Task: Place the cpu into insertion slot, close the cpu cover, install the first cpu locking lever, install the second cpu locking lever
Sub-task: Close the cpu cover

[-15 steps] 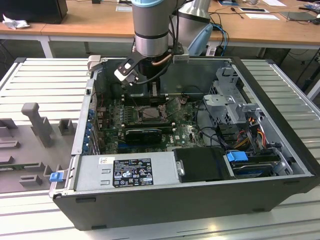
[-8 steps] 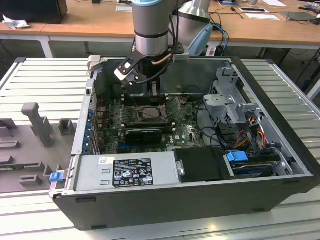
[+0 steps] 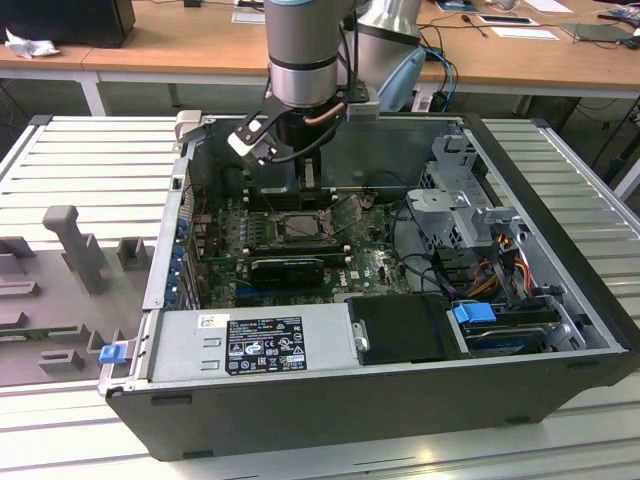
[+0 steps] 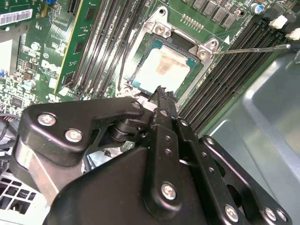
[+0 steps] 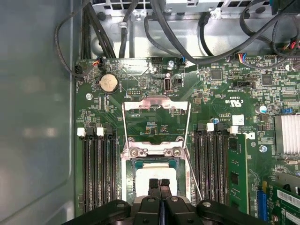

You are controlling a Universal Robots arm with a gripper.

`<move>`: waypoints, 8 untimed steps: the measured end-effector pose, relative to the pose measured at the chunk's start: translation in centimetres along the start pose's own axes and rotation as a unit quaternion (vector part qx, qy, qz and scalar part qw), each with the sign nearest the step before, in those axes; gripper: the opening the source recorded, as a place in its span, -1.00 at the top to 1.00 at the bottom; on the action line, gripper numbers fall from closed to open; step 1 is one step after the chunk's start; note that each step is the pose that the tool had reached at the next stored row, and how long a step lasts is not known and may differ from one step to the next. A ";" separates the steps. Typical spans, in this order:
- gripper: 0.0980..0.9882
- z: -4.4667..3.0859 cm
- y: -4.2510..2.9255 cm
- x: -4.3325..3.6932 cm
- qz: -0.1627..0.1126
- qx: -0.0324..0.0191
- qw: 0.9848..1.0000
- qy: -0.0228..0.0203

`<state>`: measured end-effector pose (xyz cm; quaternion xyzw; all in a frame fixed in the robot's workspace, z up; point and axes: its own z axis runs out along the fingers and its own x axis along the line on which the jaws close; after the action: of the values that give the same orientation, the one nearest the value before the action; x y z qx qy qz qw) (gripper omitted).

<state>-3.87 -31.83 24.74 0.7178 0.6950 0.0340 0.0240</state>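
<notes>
We see the gripper [image 5: 159, 183] pinched shut, maybe empty, over the cpu [image 5: 149, 169] in the insertion slot [image 5: 140, 152]; the thin, light chip breaks easily, so hold its edges

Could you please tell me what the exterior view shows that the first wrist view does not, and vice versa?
Exterior view: the grey metal power supply box along the near edge of the black computer case, and the grey robot arm reaching down into it. First wrist view: the round silver coin battery, the thin silver square cpu cover lying open, and the pale square cpu seated, the shut black gripper near it. Both: the green motherboard and the silver-rimmed square insertion slot.
</notes>
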 end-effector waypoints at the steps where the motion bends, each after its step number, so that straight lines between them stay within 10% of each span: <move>1: 0.98 -0.22 0.02 0.00 0.000 0.000 1.000 0.000; 8: 0.98 -0.84 0.58 -0.03 0.000 0.007 1.000 0.001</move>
<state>-3.36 -31.89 25.62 0.7181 0.6950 0.0301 0.0182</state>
